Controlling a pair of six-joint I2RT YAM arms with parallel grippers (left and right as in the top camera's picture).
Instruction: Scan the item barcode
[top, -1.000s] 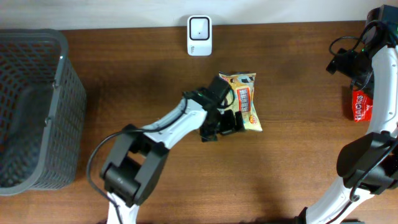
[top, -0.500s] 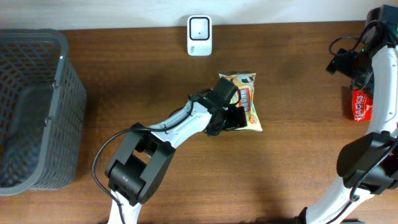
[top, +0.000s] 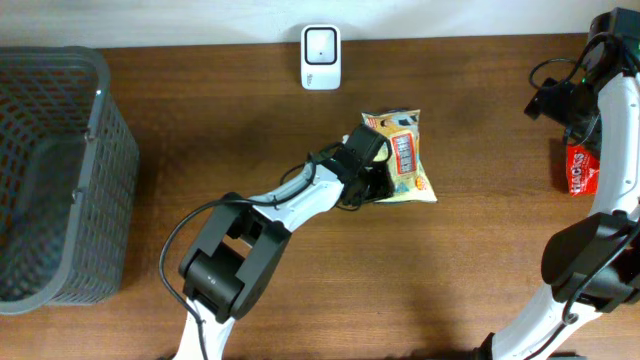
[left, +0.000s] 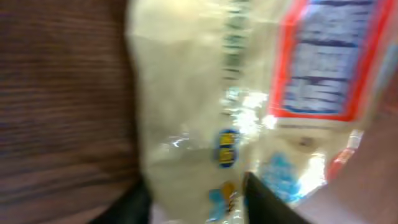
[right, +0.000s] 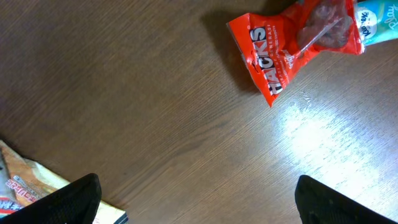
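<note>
A brown wooden bench (top: 230, 110) seen from above. Near its middle lies a yellow snack bag (top: 402, 158) with a red-framed label, just below a white barcode scanner (top: 321, 43) at the far edge. The left gripper (top: 375, 188) pinches the bag's lower left edge; the blurred wrist view shows its dark fingers (left: 264, 202) on either side of the wrapper. The right gripper (right: 199, 196) hangs spread wide and holds nothing, near a red snack pack (top: 578, 168). A grey mesh basket (top: 100, 150) stands far left.
</note>
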